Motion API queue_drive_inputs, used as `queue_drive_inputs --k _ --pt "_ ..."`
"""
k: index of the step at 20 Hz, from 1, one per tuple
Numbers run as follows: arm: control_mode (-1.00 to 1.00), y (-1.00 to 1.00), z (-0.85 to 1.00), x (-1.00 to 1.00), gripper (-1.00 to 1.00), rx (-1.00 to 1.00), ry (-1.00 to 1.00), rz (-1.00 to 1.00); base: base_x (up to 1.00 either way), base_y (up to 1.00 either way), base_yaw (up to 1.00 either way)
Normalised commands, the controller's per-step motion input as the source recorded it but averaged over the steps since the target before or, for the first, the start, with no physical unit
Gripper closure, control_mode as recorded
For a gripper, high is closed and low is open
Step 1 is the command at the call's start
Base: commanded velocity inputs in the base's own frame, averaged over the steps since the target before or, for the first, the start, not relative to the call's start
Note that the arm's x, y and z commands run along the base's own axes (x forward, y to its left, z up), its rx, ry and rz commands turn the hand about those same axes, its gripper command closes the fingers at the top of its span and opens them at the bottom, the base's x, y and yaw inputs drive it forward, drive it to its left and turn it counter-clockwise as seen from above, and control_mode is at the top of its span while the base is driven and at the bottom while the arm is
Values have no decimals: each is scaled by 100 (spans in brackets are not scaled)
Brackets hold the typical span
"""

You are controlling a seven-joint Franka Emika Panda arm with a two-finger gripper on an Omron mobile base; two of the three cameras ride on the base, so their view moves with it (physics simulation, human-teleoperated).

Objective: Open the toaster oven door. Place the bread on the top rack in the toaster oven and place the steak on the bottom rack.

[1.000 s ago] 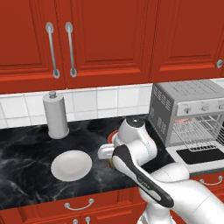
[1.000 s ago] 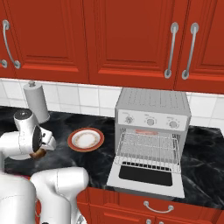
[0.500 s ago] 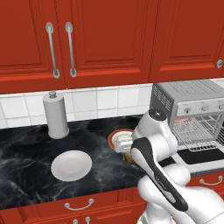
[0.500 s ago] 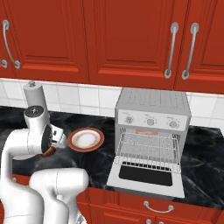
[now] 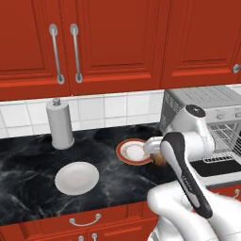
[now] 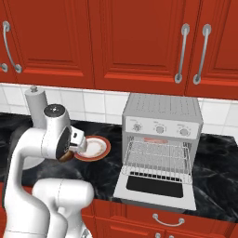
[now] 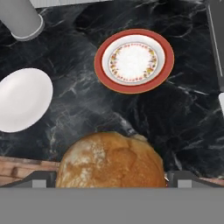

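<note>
While the round, lumpy brown bread roll [image 7: 111, 159] sits clasped between the wide-spread fingers of the white arm's two-finger gripper [image 7: 111, 177] above the black marble counter [image 7: 78, 100], the red-rimmed plate [image 7: 134, 61] lies just left of the silver-grey toaster oven [image 6: 162, 139], whose glass door [image 6: 155, 185] hangs open.

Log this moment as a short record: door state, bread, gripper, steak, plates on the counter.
toaster oven door: open, dropped flat in front of the toaster oven
bread: between the two fingertips of the gripper, carried above the counter
gripper: jaws wide, closed around the bread
steak: a flat reddish slab already inside the oven; which rack it lies on is hard to tell
red-rimmed plate: empty, on the counter beside the oven
white plate: empty, near the paper towel roll
</note>
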Motion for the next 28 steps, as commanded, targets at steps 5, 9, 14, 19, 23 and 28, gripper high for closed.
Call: queue_drive_inputs --k 5,9,14,19,23,28 --pt "-100 -65 25 -1 -100 0 0 0 0 0 0" --pt "-100 -66 13 0 -100 0 0 0 0 0 0" --pt "-100 -65 10 0 -100 0 0 0 0 0 0" --pt "-100 -64 8 0 -100 0 0 0 0 0 0" --pt "-100 -64 9 3 -100 0 0 0 0 0 0" --pt "-100 -62 3 13 -100 0 0 -1 0 0 0"
